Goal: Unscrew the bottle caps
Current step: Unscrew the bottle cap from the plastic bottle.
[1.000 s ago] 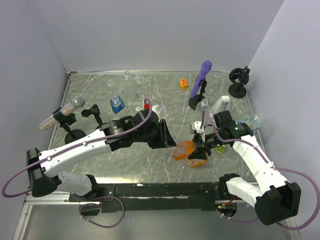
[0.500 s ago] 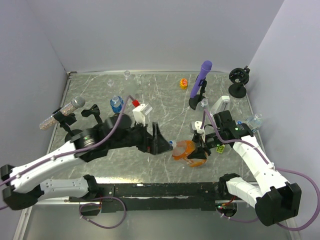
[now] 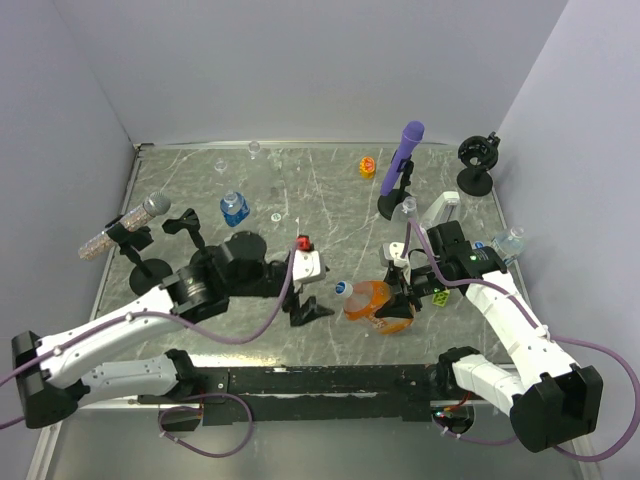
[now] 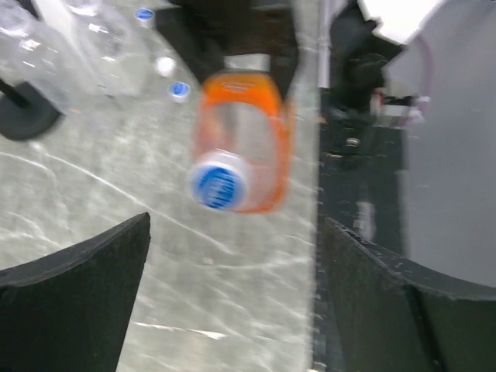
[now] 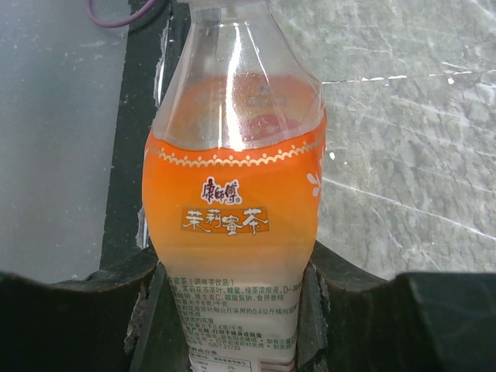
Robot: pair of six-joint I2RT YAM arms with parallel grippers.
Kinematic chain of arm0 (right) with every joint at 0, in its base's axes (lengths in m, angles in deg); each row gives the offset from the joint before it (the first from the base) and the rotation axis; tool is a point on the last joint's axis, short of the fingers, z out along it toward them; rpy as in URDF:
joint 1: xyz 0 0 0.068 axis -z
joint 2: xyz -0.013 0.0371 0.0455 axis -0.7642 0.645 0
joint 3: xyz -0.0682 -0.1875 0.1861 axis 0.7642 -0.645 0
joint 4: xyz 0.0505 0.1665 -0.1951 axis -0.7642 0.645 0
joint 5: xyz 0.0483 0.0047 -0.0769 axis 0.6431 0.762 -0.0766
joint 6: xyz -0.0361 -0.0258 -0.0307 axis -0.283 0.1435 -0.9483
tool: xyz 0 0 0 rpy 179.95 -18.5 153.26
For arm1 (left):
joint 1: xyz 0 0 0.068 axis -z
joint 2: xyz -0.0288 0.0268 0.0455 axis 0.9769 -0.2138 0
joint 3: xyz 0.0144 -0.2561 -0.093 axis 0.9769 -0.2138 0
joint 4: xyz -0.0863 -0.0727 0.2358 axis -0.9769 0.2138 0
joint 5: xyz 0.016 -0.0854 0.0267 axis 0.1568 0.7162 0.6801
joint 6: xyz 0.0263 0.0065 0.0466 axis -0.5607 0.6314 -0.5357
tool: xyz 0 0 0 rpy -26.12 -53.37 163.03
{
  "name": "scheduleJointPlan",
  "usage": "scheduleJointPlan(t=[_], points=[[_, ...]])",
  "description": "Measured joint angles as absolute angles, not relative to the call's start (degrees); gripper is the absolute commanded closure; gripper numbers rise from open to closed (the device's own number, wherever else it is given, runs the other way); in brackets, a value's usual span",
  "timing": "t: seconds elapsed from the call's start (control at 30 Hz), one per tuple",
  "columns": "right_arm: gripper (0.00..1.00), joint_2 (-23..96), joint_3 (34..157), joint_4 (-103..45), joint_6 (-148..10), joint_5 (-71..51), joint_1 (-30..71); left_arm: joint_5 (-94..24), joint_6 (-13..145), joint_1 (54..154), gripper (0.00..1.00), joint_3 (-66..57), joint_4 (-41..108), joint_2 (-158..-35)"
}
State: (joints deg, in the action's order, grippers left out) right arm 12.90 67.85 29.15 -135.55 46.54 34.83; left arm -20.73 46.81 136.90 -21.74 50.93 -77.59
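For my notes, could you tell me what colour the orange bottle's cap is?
Orange bottle: cap blue with a white rim, clearest in the left wrist view.

Glossy clear-plastic bottle (image 5: 232,217), polished marbled table (image 3: 320,190)

ROBOTICS LAB TEST CELL: Two white-and-black robot arms, the left arm (image 3: 120,325) and the right arm (image 3: 515,320), stand bolted to a black rail (image 3: 330,381) along the near edge of a grey, marble-patterned desk (image 3: 320,190). Plain pale walls (image 3: 300,70) box the desk in on three sides. Purple cables (image 3: 248,425) loop out from the arm bases. Small black stands (image 3: 478,165) hold staged props, among them a silver microphone (image 3: 152,206) and a purple microphone (image 3: 407,145).
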Motion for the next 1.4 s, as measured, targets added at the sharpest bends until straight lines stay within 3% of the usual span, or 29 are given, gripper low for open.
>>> scheduleJointPlan(t=[0.17,0.43,0.73,0.8,0.93,1.17,1.4], points=[[0.81,12.9,67.85,29.15,-135.57,46.54,34.83,-14.85,42.57,131.43,0.26,-21.24,47.3,-82.24],[0.81,12.9,67.85,29.15,-135.59,46.54,34.83,-7.68,41.07,130.86,0.34,-20.32,46.25,-87.12],[0.81,12.9,67.85,29.15,-135.59,46.54,34.83,-4.84,41.39,130.86,0.51,-18.38,45.95,-89.39],[0.81,12.9,67.85,29.15,-135.59,46.54,34.83,-4.66,41.63,130.86,0.61,-18.07,45.95,-89.72],[0.81,12.92,67.85,29.19,-135.51,46.46,34.83,-4.21,42.14,130.86,0.99,-17.9,46.47,-89.8],[0.81,12.92,67.85,29.19,-135.27,47.44,34.83,-4.88,48.1,130.82,0.99,-15.82,49.25,-90.09],[0.81,13.1,67.85,29.48,-133.8,48.16,34.83,-13.28,71.47,131.93,0.99,-13.37,52.77,-90.72]])
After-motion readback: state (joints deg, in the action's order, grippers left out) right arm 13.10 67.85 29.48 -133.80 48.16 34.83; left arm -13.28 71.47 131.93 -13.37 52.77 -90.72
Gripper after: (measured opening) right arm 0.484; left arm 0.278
